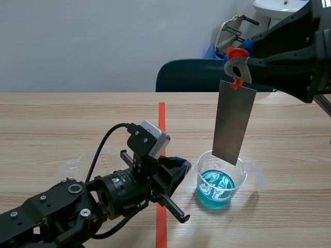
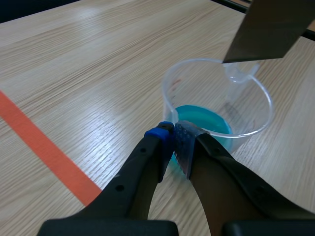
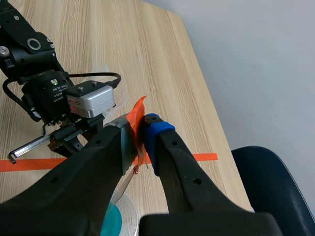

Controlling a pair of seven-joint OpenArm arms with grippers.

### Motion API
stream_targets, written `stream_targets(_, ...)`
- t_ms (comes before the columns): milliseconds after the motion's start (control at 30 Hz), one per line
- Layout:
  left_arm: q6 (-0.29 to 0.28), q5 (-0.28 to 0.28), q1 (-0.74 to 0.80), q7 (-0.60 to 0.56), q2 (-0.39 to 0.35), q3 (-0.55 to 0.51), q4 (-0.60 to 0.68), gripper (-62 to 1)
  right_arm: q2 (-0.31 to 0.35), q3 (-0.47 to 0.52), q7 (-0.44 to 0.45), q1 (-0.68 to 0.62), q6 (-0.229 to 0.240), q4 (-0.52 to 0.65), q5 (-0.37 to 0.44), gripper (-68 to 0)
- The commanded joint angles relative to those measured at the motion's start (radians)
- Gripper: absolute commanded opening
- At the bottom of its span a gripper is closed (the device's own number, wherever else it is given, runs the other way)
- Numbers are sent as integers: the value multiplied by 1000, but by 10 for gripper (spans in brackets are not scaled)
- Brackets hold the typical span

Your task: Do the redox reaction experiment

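**A:** Plate?
**B:** The metal plate hangs upright from the right gripper, whose fingers are clamped on its orange tab. Its lower edge is over the beaker.
**A:** Contents?
**B:** Shallow blue liquid, and the plate is clear of it.
**A:** Left side?
**B:** The left gripper is low on the table, fingers together on nothing, tips at the beaker wall. There's a clear cup beside the left arm and a chair behind.

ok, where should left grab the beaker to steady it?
Likely the beaker wall facing the left gripper, coming in low from that side. The metal plate in the right gripper hangs over the opening, so top-down looks blocked.
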Motion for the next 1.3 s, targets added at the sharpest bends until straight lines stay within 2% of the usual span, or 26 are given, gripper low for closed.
stream_targets(0, 1, -6, -6, -19, 16, 0, 27, -569, 0, 14, 19, 14, -4, 13, 14, -667)
stream_targets(400, 5, -14, -27, -17, 44, 11, 27, -571, 0, 14, 19, 14, -4, 13, 14, -667)
stream_targets(733, 5, -14, -18, -19, 30, 11, 32, -571, 0, 14, 19, 14, -4, 13, 14, -667)
stream_targets(967, 8, -18, 65, -30, -93, 7, 154, -571, 0, 14, 20, 14, -4, 13, 14, -667)
stream_targets(1267, 11, -22, 254, -55, -274, -50, 369, -570, 0, 14, 20, 14, -4, 13, 14, -667)
